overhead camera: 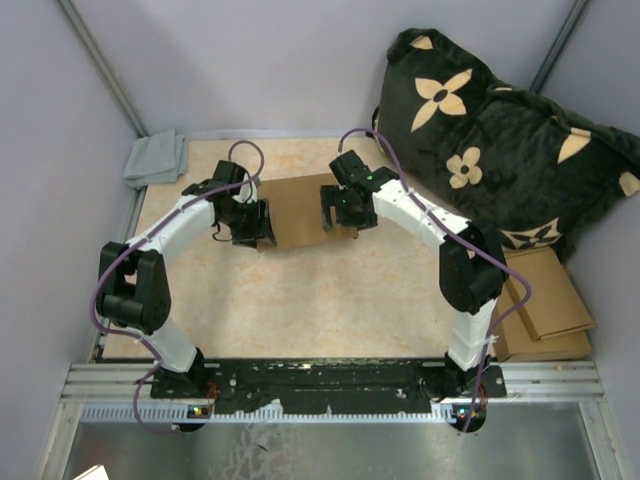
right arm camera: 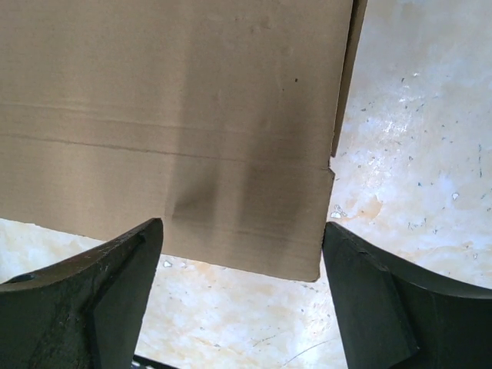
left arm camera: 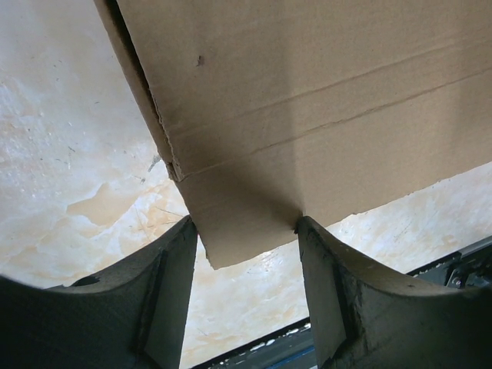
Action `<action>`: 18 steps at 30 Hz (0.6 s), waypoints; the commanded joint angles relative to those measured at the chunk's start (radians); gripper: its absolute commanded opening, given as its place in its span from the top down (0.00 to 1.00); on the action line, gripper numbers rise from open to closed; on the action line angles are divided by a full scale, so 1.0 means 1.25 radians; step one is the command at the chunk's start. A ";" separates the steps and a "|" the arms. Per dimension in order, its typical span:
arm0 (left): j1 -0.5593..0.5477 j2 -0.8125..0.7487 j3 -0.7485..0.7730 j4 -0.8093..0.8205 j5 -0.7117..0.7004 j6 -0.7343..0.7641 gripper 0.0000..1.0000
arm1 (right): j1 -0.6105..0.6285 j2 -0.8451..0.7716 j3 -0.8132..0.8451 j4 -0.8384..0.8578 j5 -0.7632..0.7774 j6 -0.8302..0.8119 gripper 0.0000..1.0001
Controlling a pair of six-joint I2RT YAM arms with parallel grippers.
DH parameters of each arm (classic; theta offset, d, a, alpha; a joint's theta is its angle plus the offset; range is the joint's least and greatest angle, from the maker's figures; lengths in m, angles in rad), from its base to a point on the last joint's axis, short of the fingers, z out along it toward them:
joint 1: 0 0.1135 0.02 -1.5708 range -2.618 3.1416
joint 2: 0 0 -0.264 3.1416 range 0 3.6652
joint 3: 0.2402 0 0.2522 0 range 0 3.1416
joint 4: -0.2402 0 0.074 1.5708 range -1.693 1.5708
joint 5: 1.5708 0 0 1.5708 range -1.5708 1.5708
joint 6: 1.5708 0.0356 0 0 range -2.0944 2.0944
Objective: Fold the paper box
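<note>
Top external view: the paper box (overhead camera: 298, 208) sits on the table's (overhead camera: 320, 300) far half. The right gripper (right arm camera: 242, 231) hangs released, spread over its edge. The left gripper (left arm camera: 246, 224) flanks a flap (left arm camera: 246, 204); grasping or not, I cannot tell.

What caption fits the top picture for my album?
Left gripper and right gripper poised over opposite ends of the paper box.
</note>
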 commanded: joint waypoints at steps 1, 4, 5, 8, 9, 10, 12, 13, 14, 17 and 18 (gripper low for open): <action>-0.006 0.017 0.023 0.001 0.022 -0.001 0.39 | 0.005 0.008 0.029 0.003 -0.043 0.012 0.16; -0.006 0.022 0.022 -0.002 0.013 0.004 0.39 | 0.005 0.013 0.016 0.010 -0.038 0.011 0.16; -0.006 0.023 0.021 -0.001 0.007 0.006 0.40 | 0.005 0.015 0.009 0.015 -0.036 0.011 0.16; -0.006 0.024 0.017 -0.001 0.001 0.010 0.40 | 0.005 0.015 -0.013 0.031 -0.026 0.011 0.16; -0.006 0.023 0.017 -0.002 0.000 0.010 0.39 | 0.005 0.015 -0.019 0.038 -0.024 0.010 0.16; -0.006 0.023 0.018 -0.003 -0.001 0.010 0.39 | 0.005 0.013 -0.024 0.043 -0.020 0.010 0.16; -0.006 0.023 0.019 -0.005 -0.003 0.010 0.39 | 0.005 0.015 -0.028 0.045 -0.012 0.009 0.16; -0.006 0.023 0.020 -0.005 -0.004 0.011 0.39 | 0.005 0.016 -0.028 0.044 -0.008 0.009 0.16; -0.006 0.023 0.019 -0.005 -0.006 0.011 0.40 | 0.005 0.016 -0.028 0.046 -0.002 0.008 0.16; -0.006 0.028 0.020 -0.001 -0.012 0.013 0.40 | 0.004 0.018 -0.036 0.067 0.013 -0.001 0.15; -0.006 0.030 0.019 0.000 -0.013 0.014 0.40 | 0.003 0.018 -0.038 0.076 0.016 -0.004 0.15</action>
